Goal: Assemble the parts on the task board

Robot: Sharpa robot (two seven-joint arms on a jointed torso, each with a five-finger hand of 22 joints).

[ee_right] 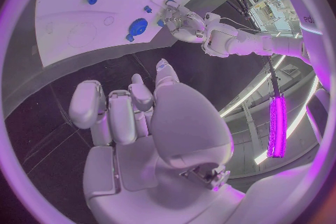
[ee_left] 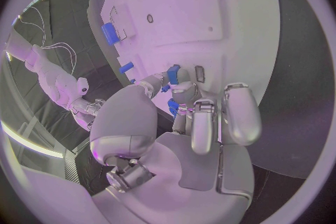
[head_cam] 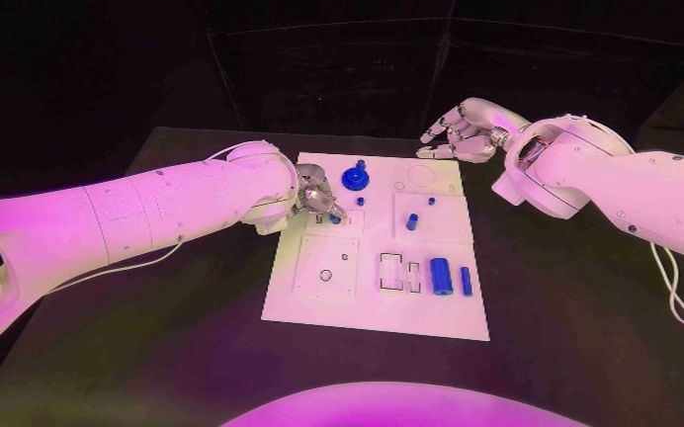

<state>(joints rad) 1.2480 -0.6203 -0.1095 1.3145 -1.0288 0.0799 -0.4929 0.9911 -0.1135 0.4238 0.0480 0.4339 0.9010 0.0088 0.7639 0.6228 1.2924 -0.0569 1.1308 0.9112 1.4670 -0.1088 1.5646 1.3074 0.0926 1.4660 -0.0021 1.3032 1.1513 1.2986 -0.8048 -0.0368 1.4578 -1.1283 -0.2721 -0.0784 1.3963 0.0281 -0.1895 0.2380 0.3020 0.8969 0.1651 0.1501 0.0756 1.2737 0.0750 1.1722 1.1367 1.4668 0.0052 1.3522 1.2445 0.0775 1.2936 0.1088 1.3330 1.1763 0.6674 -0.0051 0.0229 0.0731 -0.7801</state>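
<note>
The white task board [head_cam: 374, 298] lies in the middle of the black table. My left hand [head_cam: 316, 195] is over the board's far left part and pinches a small blue part [head_cam: 335, 217] low against the board; the left wrist view shows this part [ee_left: 173, 74] between thumb and fingertip. A round blue part [head_cam: 357, 179] sits just beyond that hand. My right hand [head_cam: 464, 135] hovers past the board's far right corner, fingers loosely curved and apart, holding nothing. In the right wrist view, the right hand [ee_right: 133, 117] is well clear of the board [ee_right: 70, 28].
Two blue cylinders [head_cam: 452, 277] lie side by side at the board's near right, next to a rectangular slot [head_cam: 390, 272]. Small blue pegs [head_cam: 412, 219] stand mid-board. A raised square plate [head_cam: 326, 267] takes up the board's near left. Dark table surrounds the board.
</note>
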